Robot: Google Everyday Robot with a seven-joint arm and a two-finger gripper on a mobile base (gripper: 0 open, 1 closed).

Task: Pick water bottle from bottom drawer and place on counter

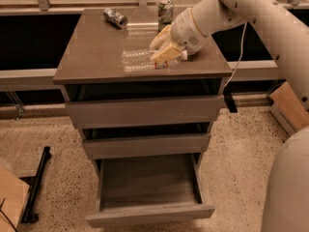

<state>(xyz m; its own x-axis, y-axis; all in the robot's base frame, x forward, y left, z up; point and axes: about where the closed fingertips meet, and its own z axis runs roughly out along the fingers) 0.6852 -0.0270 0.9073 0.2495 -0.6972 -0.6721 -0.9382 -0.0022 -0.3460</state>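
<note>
The water bottle [136,56] lies on its side low over the counter [96,52], and its reflection shows just below it on the glossy top. My gripper [164,50] is at the bottle's right end, above the counter's right half, shut on the bottle. The bottom drawer [149,215] is pulled open below, and its dark inside shows nothing in it. The two shallower drawers above it are slightly ajar.
A silver can [115,17] lies on its side at the counter's back left. Another can [165,9] stands upright at the back, just behind my gripper. A cardboard box [289,108] sits on the floor at right, and a black stand [36,187] at left.
</note>
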